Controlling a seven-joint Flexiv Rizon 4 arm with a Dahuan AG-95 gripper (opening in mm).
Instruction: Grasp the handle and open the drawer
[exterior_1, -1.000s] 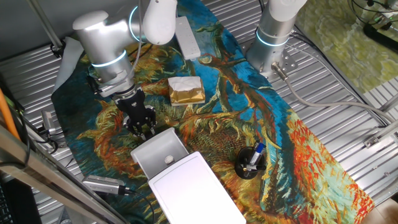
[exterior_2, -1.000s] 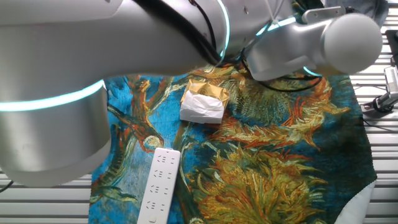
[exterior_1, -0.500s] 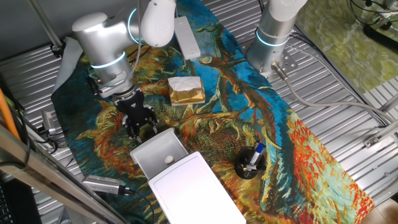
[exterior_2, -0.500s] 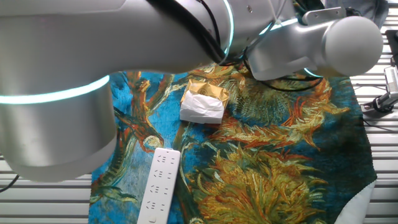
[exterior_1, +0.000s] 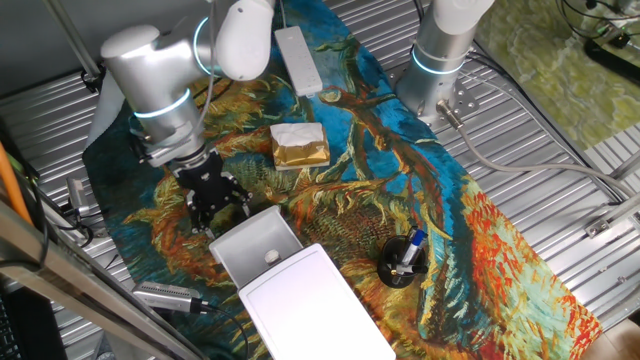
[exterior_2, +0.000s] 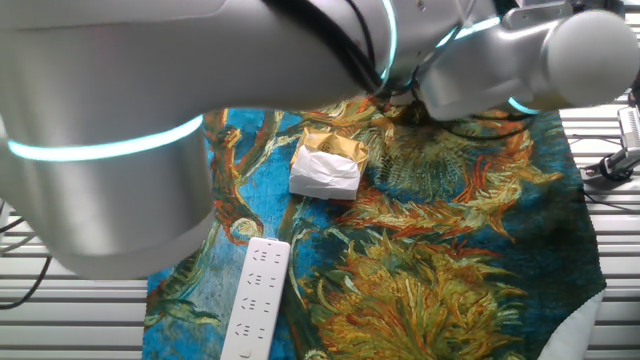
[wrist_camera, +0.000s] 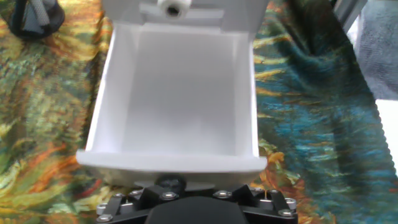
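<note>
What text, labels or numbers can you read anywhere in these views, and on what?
No readable text in any view.
White power strip: small grey marks beside its sockets, too small and blurred to read.
Gold-and-white foil block: no legible print.
Drawer: plain white inside, no label.
Dark pen cup: nothing legible.

No text, label or number can be read on anything in these views.
</note>
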